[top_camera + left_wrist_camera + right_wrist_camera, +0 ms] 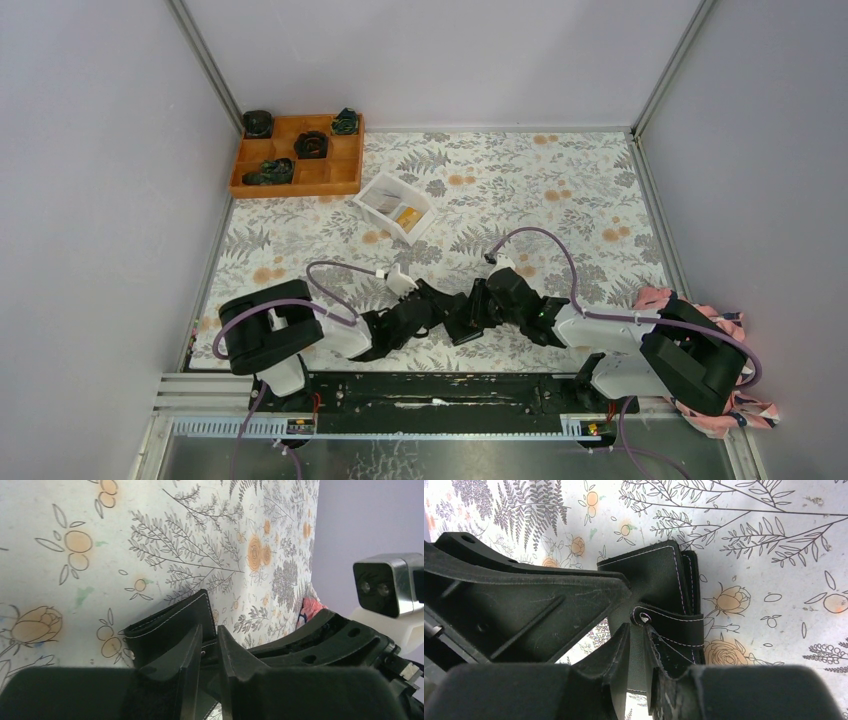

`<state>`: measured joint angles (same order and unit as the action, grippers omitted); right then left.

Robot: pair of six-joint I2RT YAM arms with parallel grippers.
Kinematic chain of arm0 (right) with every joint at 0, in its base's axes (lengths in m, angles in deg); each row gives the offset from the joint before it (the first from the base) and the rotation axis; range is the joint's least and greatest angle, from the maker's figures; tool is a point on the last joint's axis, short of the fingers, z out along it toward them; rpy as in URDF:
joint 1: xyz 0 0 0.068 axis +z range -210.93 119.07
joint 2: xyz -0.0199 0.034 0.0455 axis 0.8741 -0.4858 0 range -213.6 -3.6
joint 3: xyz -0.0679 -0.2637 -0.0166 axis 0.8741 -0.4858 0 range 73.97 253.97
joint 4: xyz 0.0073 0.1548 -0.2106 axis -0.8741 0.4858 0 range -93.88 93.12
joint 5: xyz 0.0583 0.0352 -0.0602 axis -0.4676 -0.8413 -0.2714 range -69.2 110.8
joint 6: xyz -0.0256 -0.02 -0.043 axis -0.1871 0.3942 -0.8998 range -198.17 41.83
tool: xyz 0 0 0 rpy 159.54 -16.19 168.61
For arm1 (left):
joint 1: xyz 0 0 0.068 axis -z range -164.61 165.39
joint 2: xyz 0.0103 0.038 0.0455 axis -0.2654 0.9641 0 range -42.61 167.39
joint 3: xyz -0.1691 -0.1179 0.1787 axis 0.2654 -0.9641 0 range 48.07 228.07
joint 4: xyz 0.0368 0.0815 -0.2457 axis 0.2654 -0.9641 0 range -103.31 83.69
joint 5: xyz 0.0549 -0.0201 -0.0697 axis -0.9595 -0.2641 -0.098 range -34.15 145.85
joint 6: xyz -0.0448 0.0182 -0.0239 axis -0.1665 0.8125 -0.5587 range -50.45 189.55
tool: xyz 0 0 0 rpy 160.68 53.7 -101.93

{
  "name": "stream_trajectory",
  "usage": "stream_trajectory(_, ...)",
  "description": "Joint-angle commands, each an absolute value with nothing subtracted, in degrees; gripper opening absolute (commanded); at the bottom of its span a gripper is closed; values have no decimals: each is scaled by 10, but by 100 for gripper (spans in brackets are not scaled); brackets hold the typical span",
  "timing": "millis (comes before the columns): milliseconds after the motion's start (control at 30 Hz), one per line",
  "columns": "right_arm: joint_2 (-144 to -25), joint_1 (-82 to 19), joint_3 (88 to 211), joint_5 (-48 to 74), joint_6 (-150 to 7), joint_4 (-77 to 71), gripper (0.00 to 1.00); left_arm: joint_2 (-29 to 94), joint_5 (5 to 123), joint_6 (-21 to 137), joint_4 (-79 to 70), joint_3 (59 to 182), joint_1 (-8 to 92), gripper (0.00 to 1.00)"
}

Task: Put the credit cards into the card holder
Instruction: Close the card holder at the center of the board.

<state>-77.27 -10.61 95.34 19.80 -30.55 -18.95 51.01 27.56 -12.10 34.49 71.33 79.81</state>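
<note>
Right wrist shows right jaws closing on card holder, left jaws likewise closing on it.

Orange box, white tray, pink cloth

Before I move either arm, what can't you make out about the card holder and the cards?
- Inside of the card holder: in the top view the arms cover it; the wrist views show only black outer faces.
- Grip: in each wrist view the jaws' own bulk hides whether the left gripper or right gripper really pinches it.
- The credit cards in the white tray: top view, too small to count.
</note>
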Motion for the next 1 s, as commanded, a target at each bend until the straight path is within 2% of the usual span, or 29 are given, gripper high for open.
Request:
stream_trajectory(0,-807,-100,923,223,-333,-56,23,507,299,-50,396,720,789,24)
stream_trajectory(233,-808,-100,921,225,-333,-56,16,560,422,-30,526,717,752,17)
stream_trajectory(400,-808,-100,921,224,-333,-55,12,576,463,-27,543,726,740,3)
stream_trajectory(500,-809,-100,922,223,-333,-55,11,566,465,-20,523,730,737,0)
stream_trajectory(800,-809,-100,921,224,-332,-56,10,492,435,61,341,780,737,0)
stream_trajectory(967,-811,-100,921,223,-331,-57,10,497,423,83,297,792,742,0)
